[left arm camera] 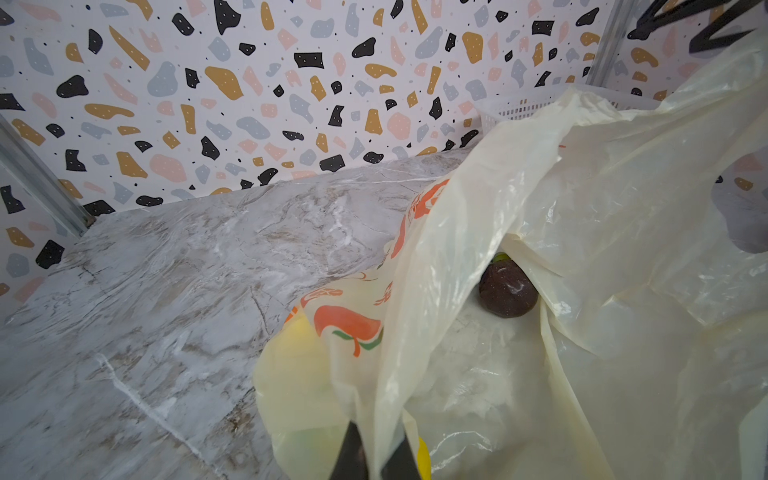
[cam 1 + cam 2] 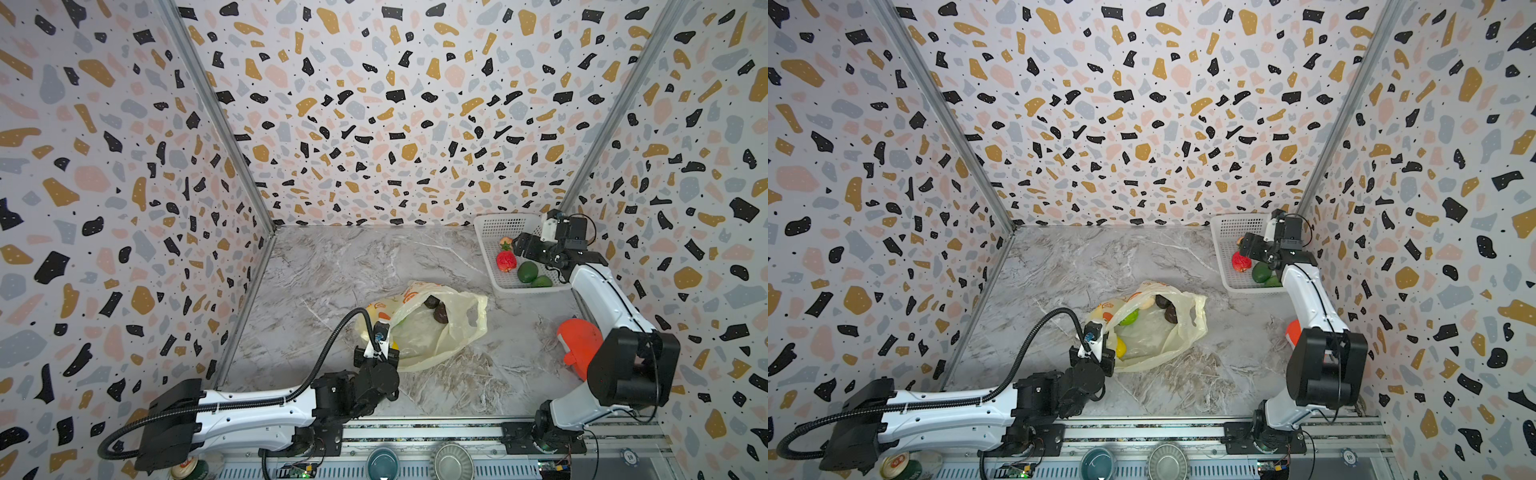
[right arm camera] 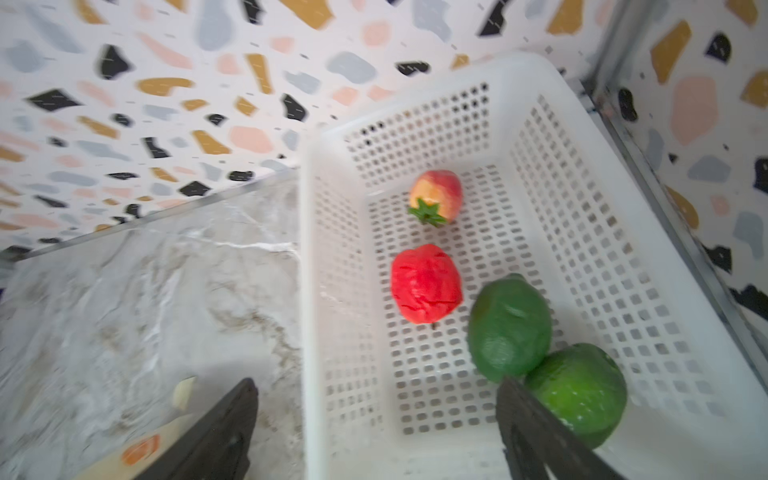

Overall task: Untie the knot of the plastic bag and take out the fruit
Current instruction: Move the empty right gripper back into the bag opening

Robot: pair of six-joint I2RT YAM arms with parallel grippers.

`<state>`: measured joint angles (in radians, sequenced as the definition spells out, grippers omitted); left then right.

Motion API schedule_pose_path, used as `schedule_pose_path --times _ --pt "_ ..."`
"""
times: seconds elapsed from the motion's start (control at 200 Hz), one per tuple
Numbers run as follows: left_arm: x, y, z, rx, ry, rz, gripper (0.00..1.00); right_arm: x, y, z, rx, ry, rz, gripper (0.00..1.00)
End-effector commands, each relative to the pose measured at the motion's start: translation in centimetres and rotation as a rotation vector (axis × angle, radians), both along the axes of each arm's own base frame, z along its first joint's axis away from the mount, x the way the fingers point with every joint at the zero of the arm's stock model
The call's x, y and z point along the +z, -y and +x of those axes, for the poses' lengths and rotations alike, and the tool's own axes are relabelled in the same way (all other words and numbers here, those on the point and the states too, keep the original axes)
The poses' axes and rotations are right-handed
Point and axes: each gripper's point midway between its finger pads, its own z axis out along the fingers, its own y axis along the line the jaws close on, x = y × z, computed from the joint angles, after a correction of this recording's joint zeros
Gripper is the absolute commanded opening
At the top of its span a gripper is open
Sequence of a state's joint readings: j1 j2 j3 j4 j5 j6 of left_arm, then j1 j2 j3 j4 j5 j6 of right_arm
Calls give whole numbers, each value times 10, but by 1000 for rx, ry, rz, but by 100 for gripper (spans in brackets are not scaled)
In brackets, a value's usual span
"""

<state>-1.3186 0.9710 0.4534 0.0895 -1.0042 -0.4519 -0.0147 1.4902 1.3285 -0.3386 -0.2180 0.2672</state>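
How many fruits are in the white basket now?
4. A peach-coloured fruit is nearest the back wall, a red fruit before it, then a dark green fruit touching a brighter green fruit near the basket's front. The right gripper may hide more.

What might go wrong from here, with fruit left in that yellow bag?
The left gripper pinches only a thin fold of the plastic bag; a hard pull might tear it or slip off. The dark fruits lie near the bag's open mouth and may roll onto the table. The open right gripper hangs close beside a green fruit in the basket and might knock it.
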Motion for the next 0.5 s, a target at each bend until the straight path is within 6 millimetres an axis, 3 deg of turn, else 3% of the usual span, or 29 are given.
schedule_pose_path --times 0.0,0.25,0.496 --pt "14 1 3 24 25 -36 0 18 -45 -48 119 -11 -28 92" --pt "14 0 3 29 25 -32 0 61 -127 -129 341 51 21 95" --pt "16 1 4 32 29 -32 0 61 -211 -197 571 3 59 95"
